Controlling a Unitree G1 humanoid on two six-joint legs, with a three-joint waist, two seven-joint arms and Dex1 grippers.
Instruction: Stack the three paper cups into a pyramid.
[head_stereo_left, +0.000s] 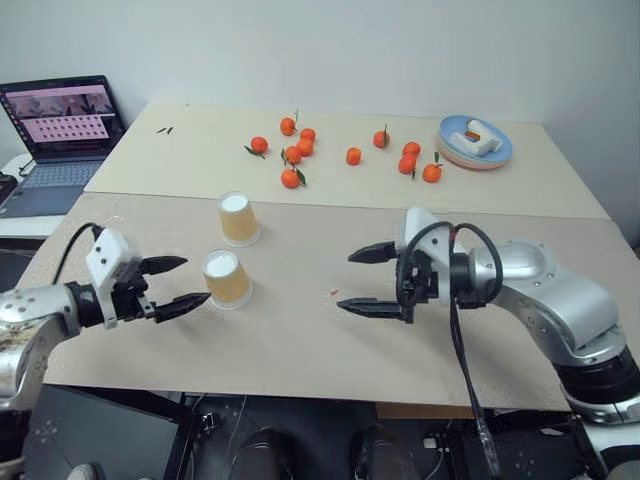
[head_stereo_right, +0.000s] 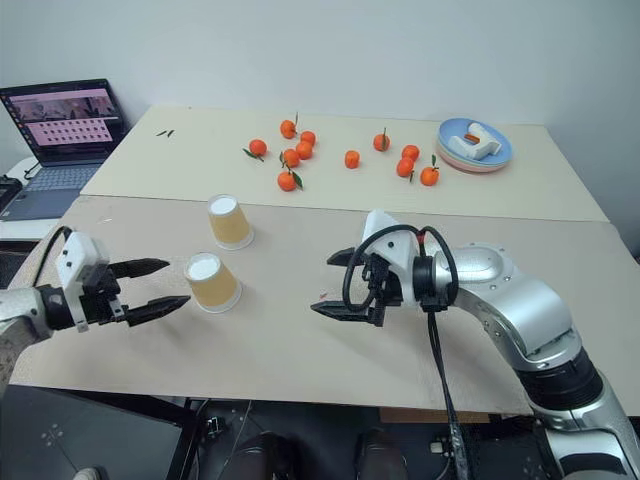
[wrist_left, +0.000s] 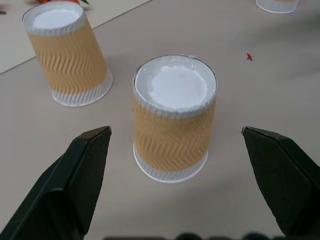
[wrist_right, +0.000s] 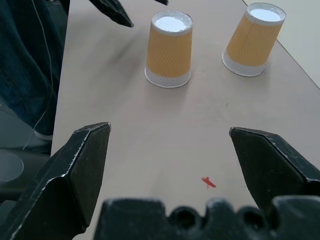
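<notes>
Low in the frame, the left end effector (head_stereo_left: 172, 285) and right end effector (head_stereo_left: 367, 280) are both wide open and hold nothing. A cup (head_stereo_left: 227, 278) stands upside down at lower left on the bench (head_stereo_left: 300, 340), another cup (head_stereo_left: 239, 218) behind it. They look light and squashy, so grip the sides gently.

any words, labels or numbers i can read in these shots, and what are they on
None can be read.
Laptop screen: rows of small marks on a pink window, too small to read.
Two paper cups: a wavy pattern, no print.
Blue plate: no lettering visible.
Red mark on the table: a smudge, not a character.
</notes>
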